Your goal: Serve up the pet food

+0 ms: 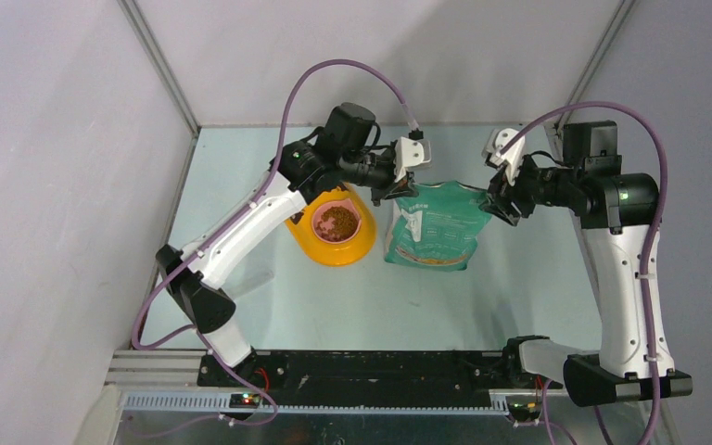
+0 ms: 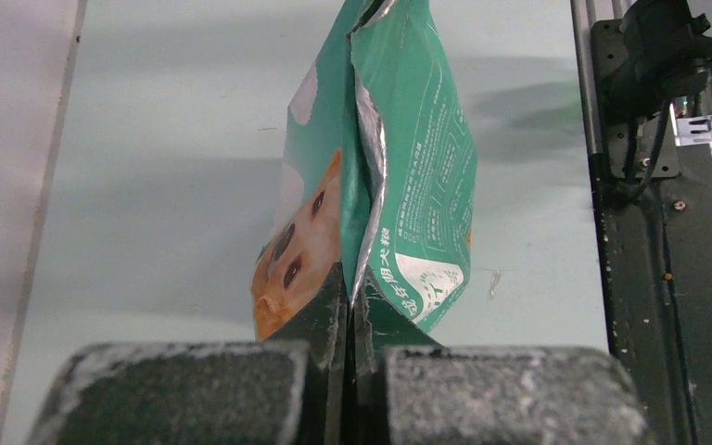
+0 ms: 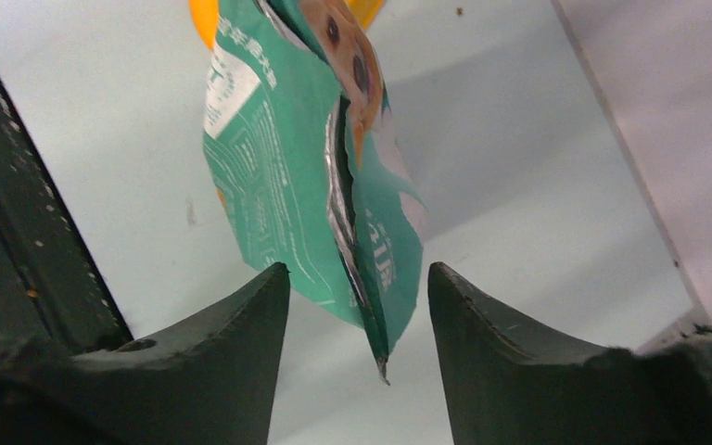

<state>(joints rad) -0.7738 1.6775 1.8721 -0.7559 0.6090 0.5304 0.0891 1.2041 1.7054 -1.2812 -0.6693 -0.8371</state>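
A heap of brown pet food (image 1: 337,222) fills the bowl of the yellow feeder (image 1: 332,248), left of centre. The green-and-white pouch (image 1: 435,225) with a golden dog print hangs upright over the table. My left gripper (image 1: 397,190) is shut on the pouch (image 2: 399,176) at its top left corner, the foil edge pinched between the fingers (image 2: 332,306). My right gripper (image 3: 357,273) stands open around the pouch's (image 3: 283,185) top right corner, which hangs free in the gap without touching either finger. From above, that right gripper (image 1: 501,202) sits at the pouch's right edge.
A black rail (image 1: 380,366) runs along the near table edge between the arm bases. Grey walls close in on the left, back and right. A stray kibble crumb (image 3: 460,12) lies on the table past the pouch.
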